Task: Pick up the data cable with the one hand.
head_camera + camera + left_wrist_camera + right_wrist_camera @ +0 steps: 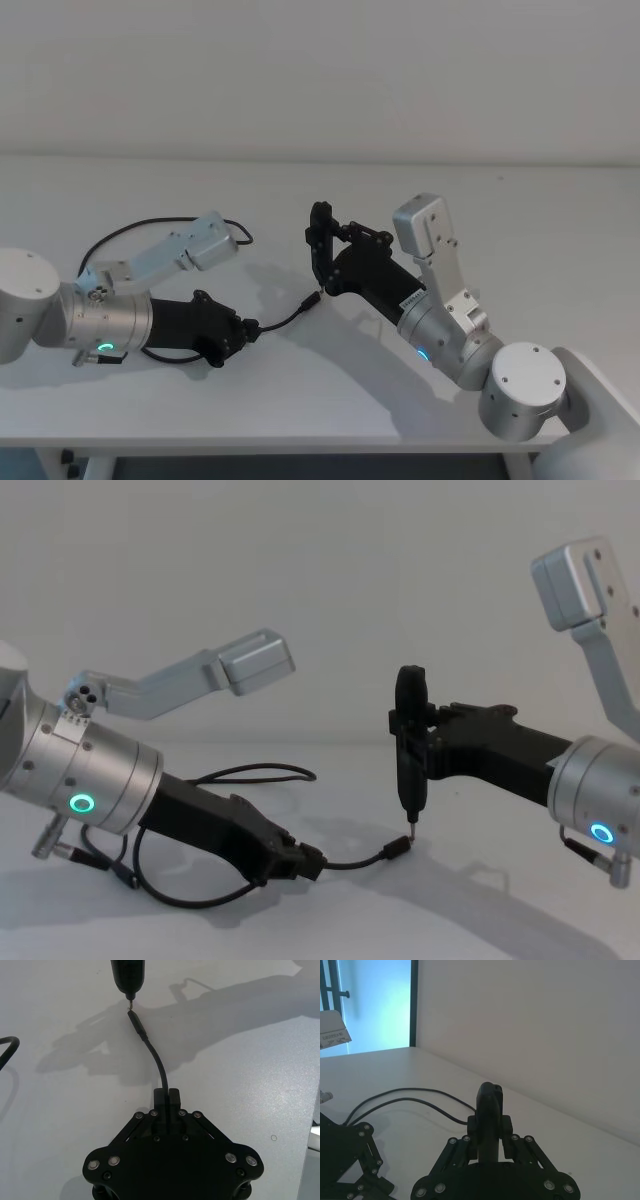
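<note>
In the head view, the long thin black data cable [285,320] is being held near one end by the left gripper [244,330], the black blocky one on the wide silver cylinder with the green ring light. Its fingers are closed on the cord, low over the white table [500,220]. The rest of the cable is lying in loose loops behind the left arm. The right gripper [320,250], also black, is being kept beside the free plug and is holding a dark upright tool [318,272].

In the left wrist view, the cable is seen running out from between the closed fingers [173,1094] in a soft curve, and its small plug with the metal tip [135,1019] is lying almost touching the tip of the dark tool.

In the right wrist view, the fingers of the right gripper are closed around the dark tool [489,1110], and two strands of the cable [410,1097] are lying on the table behind it.

In the chest view, the cable end [398,849] is being held just above the table. It is judged that the lift should be done slowly and straight upward, with the grip kept firm, so that the thin cord is not slipping and the loops are not catching on the arm.
</note>
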